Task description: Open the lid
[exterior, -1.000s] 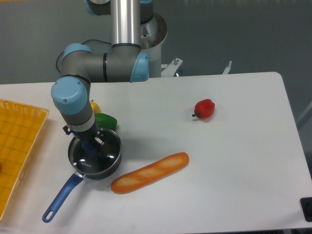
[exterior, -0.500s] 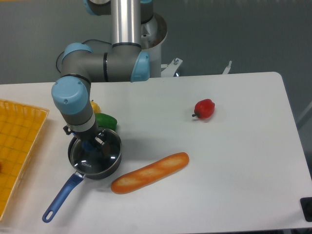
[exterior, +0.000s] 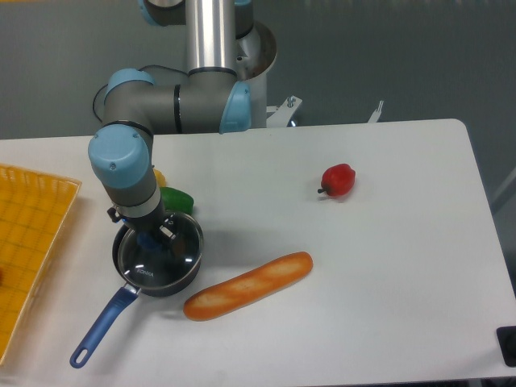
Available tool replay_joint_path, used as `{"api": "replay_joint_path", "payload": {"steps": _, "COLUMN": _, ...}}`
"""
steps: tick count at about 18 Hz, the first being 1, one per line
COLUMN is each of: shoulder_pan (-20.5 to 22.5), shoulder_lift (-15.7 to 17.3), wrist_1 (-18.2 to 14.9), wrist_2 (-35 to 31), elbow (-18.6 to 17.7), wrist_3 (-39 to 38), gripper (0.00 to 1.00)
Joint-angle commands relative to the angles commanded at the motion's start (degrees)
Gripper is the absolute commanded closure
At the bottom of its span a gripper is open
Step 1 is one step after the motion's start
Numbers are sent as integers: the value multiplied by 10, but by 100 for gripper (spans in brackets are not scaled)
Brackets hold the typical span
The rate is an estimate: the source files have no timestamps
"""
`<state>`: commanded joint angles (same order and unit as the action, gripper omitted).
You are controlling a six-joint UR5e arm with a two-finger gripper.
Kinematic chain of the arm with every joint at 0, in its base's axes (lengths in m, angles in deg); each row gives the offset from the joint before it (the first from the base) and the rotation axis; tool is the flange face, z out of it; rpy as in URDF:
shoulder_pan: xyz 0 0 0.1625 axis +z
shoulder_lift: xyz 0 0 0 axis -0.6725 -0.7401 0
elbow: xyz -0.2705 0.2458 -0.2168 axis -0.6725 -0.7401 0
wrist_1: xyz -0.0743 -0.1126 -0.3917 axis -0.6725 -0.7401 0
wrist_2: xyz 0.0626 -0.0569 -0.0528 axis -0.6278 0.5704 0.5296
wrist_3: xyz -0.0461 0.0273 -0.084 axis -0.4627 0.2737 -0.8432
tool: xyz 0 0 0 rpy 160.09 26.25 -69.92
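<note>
Where the saucepan (exterior: 153,270) sits at the table's (exterior: 387,266) near left, handle toward the front edge, the lid (exterior: 161,251) lies on it, slightly offset right. Gripper (exterior: 156,239) points straight down, fingers closed around the blue knob. Baguette (exterior: 247,285) just right of pan. Behind: green pepper (exterior: 174,198), yellow fruit (exterior: 158,176). Red pepper (exterior: 338,180) well apart, far right. Orange tray (exterior: 28,242) at left edge.

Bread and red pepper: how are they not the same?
The bread is long and thin; the red pepper is short and round. The bread is golden orange with pale slashes; the pepper is plain shiny red. The bread lies right beside the saucepan; the pepper sits alone, far over toward the other side of the table. Both lie loose on the table, and nothing is holding them.
</note>
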<state>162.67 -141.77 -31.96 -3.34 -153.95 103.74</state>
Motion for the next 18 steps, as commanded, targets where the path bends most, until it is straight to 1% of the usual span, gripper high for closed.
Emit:
{"api": "replay_joint_path", "payload": {"steps": 2, "shoulder_pan": 7, "shoulder_lift": 0, "wrist_1": -18, "wrist_2": 5, "elbow": 11, "wrist_3": 6, "gripper": 45}}
{"api": "replay_joint_path", "payload": {"steps": 4, "shoulder_pan": 14, "shoulder_lift": 1, "wrist_1": -26, "wrist_2": 5, "elbow": 13, "wrist_3": 35, "gripper": 45}}
{"api": "replay_joint_path", "payload": {"steps": 7, "shoulder_pan": 24, "shoulder_lift": 1, "wrist_1": -25, "wrist_2": 6, "elbow": 18, "wrist_3": 61, "gripper": 45}}
{"api": "replay_joint_path", "payload": {"steps": 10, "shoulder_pan": 41, "shoulder_lift": 2, "wrist_1": -26, "wrist_2": 7, "elbow": 21, "wrist_3": 109, "gripper": 45}}
{"api": "replay_joint_path", "payload": {"steps": 13, "shoulder_pan": 48, "shoulder_lift": 3, "wrist_1": -30, "wrist_2": 7, "elbow": 21, "wrist_3": 147, "gripper": 45}}
{"api": "replay_joint_path", "payload": {"steps": 18, "shoulder_pan": 62, "shoulder_lift": 2, "wrist_1": -28, "wrist_2": 7, "elbow": 22, "wrist_3": 158, "gripper": 45}}
